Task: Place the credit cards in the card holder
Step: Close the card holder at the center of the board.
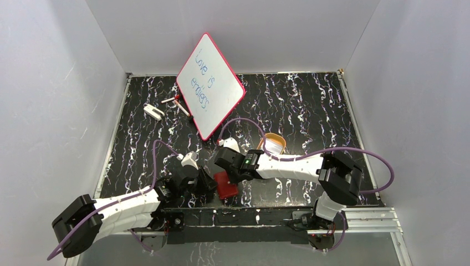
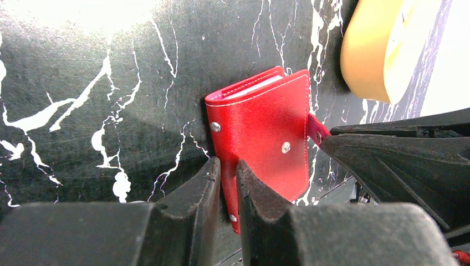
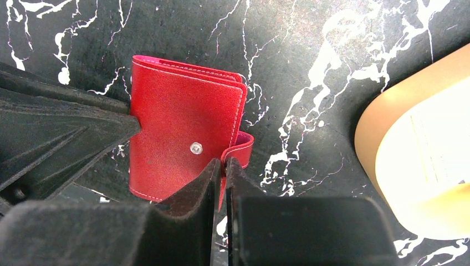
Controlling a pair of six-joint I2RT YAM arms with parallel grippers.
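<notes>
The card holder (image 2: 260, 130) is a small red wallet, folded shut and lying on the black marbled table (image 1: 310, 105). My left gripper (image 2: 228, 172) is shut on its folded spine edge. My right gripper (image 3: 223, 166) is shut on the wallet's snap tab (image 3: 241, 145), which is pulled off its stud. From above, the card holder (image 1: 226, 187) sits between the left gripper (image 1: 212, 185) and the right gripper (image 1: 229, 175). A whitish edge (image 2: 255, 87) shows between the covers. Something pale and flat (image 3: 438, 138), perhaps the credit cards, lies in the tray.
An orange-tan oval tray (image 1: 274, 145) sits just right of the wallet, also seen as the tray (image 2: 366, 55) in the left wrist view. A red-framed whiteboard (image 1: 210, 86) leans at the back, with markers (image 1: 176, 102) and a white eraser (image 1: 153, 112) to its left. Grey walls enclose the table.
</notes>
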